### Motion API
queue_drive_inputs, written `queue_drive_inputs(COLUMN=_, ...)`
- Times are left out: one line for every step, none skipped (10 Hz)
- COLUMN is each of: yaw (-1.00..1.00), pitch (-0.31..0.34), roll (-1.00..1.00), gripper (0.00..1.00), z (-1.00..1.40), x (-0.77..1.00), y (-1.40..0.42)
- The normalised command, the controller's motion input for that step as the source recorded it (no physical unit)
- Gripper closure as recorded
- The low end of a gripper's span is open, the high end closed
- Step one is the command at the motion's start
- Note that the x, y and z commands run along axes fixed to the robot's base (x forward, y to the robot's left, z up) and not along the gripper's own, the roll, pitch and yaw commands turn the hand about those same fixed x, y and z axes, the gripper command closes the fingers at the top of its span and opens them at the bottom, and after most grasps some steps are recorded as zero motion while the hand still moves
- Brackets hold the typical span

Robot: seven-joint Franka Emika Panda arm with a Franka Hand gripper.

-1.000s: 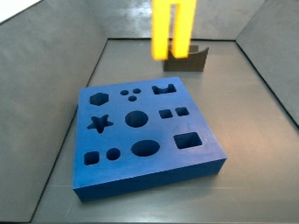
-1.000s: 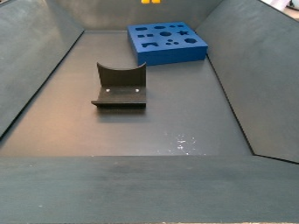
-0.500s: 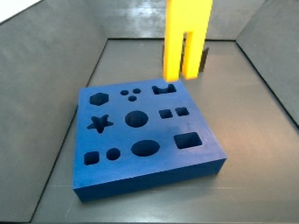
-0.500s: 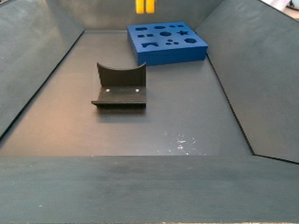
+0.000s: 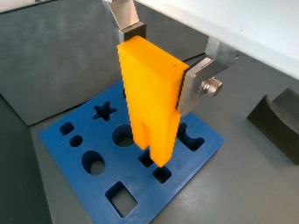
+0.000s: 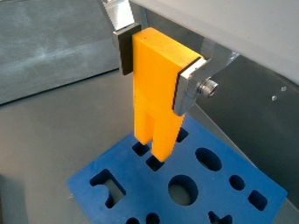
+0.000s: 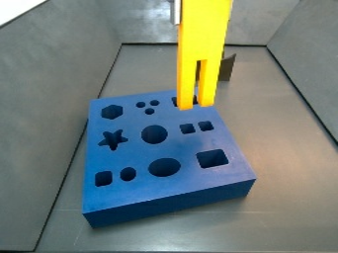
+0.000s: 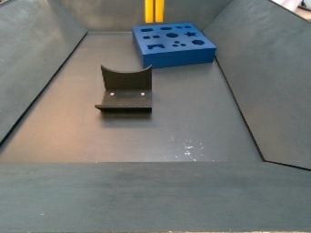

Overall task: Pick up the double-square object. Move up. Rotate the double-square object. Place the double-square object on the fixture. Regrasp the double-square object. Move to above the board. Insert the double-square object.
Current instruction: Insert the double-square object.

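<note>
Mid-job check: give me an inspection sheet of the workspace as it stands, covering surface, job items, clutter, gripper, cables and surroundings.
Surface: dark grey floor, bare apart from the items below.
Double-square object: yellow-orange, held upright with prongs down, over the board's small square holes; whether the tips have entered cannot be told.
Board: blue slab flat on the floor, all visible holes empty.
Fixture: dark bracket standing apart from the board, nothing on it.
Clutter: nothing seen.
Gripper: above the board, silver fingers clamped on the object's upper end.
Cables: nothing seen.
Surroundings: sloped grey walls around the floor.
</note>
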Motion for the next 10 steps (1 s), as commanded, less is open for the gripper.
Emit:
queue_drive_inputs(yaw=-0.08, pitch=-0.027, roll=0.0, gripper=1.0, z=-0.14, x=0.0, y=0.0)
queue_drive_inputs(yaw=-0.31, pitch=-0.01, roll=0.0, gripper=1.0, z=-0.17, x=0.01, y=0.0)
queue_drive_inputs(yaw=-0.27, pitch=0.0, roll=0.0, gripper=1.0, z=-0.14, x=0.03, y=0.0)
queue_drive_inputs(yaw=-0.01, pitch=0.0, roll=0.0, gripper=1.0, z=-0.05, x=0.01, y=0.0)
queue_drive_inputs(yaw=0.0, pitch=0.0, roll=0.0, gripper=1.0, z=-0.07, x=0.13, y=0.0)
queue_drive_inputs(yaw=0.0, pitch=0.0, roll=0.0, gripper=1.0, z=-0.15, x=0.15, y=0.0)
queue_drive_inputs(yaw=0.02, pitch=0.0, roll=0.0, gripper=1.0, z=-0.18, x=0.17, y=0.0)
queue_drive_inputs(yaw=0.02, pitch=0.0, roll=0.0, gripper=1.0, z=-0.2, x=0.17, y=0.0)
queue_drive_inputs(yaw=0.01, pitch=0.0, roll=0.0, gripper=1.0, z=-0.19, x=0.15, y=0.0)
queue_drive_inputs(yaw=0.01, pitch=0.0, roll=0.0, gripper=1.0, z=-0.18, x=0.08, y=0.0)
